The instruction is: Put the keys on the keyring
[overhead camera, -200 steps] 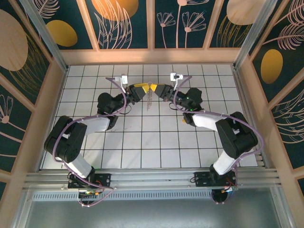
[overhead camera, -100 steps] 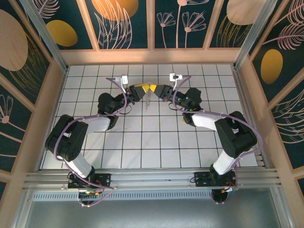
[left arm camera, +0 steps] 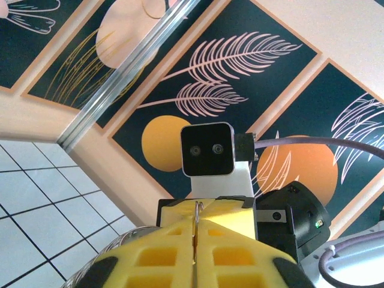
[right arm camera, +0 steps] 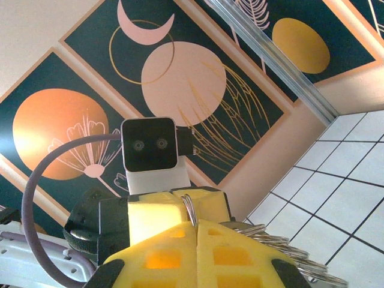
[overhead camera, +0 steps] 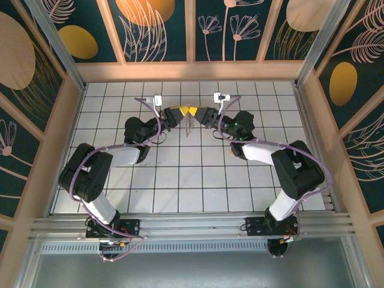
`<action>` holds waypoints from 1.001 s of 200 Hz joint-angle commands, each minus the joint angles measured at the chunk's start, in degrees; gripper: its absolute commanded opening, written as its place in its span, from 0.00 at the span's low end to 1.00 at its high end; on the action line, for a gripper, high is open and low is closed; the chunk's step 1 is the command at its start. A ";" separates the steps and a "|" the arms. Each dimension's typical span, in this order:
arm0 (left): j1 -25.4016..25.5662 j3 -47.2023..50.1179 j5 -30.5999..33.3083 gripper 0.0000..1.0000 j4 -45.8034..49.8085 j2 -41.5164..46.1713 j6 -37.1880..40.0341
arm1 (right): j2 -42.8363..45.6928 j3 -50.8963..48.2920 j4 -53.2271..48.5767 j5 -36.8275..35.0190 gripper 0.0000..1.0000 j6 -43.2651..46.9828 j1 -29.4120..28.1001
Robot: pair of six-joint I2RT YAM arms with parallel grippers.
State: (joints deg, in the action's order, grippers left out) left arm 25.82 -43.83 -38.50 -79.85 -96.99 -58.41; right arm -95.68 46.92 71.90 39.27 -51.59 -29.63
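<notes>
Over the far middle of the tiled floor my two grippers meet tip to tip: the left gripper (overhead camera: 179, 112) and the right gripper (overhead camera: 198, 113). A thin strand of the keyring (overhead camera: 189, 124) hangs just below them. In the left wrist view my left gripper (left arm camera: 196, 227) is shut, with the keyring's (left arm camera: 198, 207) thin metal loop pinched edge-on between its yellow fingers. In the right wrist view my right gripper (right arm camera: 195, 223) is shut on the same keyring (right arm camera: 189, 207), right against the left gripper's tips. I cannot make out the keys.
More silver ring coils (right arm camera: 288, 249) trail to the right below the right fingers, and a curved piece of them (left arm camera: 111, 249) shows at the lower left of the left wrist view. White tiled floor (overhead camera: 180, 174) lies on all sides, with painted walls (overhead camera: 192, 30) behind.
The left gripper's fingers have closed together onto the keyring. The right gripper has stayed shut in place.
</notes>
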 commanded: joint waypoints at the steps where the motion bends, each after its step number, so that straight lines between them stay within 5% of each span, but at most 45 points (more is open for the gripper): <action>1: 0.46 -1.74 -1.93 0.00 -3.10 -0.64 0.05 | -0.30 2.10 2.83 1.07 0.00 0.00 -0.61; 16: 0.46 -1.90 -2.45 0.00 -2.95 -0.61 0.34 | 0.10 2.14 1.88 1.41 0.00 0.30 -0.44; 31: 0.46 -2.14 -3.17 0.00 -1.84 -0.55 1.44 | 1.74 1.10 0.18 1.20 0.20 1.32 0.44; 52: 0.46 -2.87 -4.66 0.00 2.15 0.12 4.74 | 5.28 -2.20 -0.91 0.40 0.31 2.15 2.80; 119: 0.45 -7.94 -13.40 0.00 17.31 0.77 15.32 | 12.98 -7.19 -8.06 3.08 0.43 8.06 8.33; 200: 0.46 -11.00 -17.79 0.00 20.31 -0.32 15.81 | 10.76 -7.11 -5.84 9.75 0.47 7.68 8.26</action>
State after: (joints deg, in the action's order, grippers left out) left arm 25.96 -52.95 -54.00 -59.31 -97.14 -43.72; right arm -84.05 40.32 62.57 45.76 -43.79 -21.32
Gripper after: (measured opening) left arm 0.044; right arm 0.468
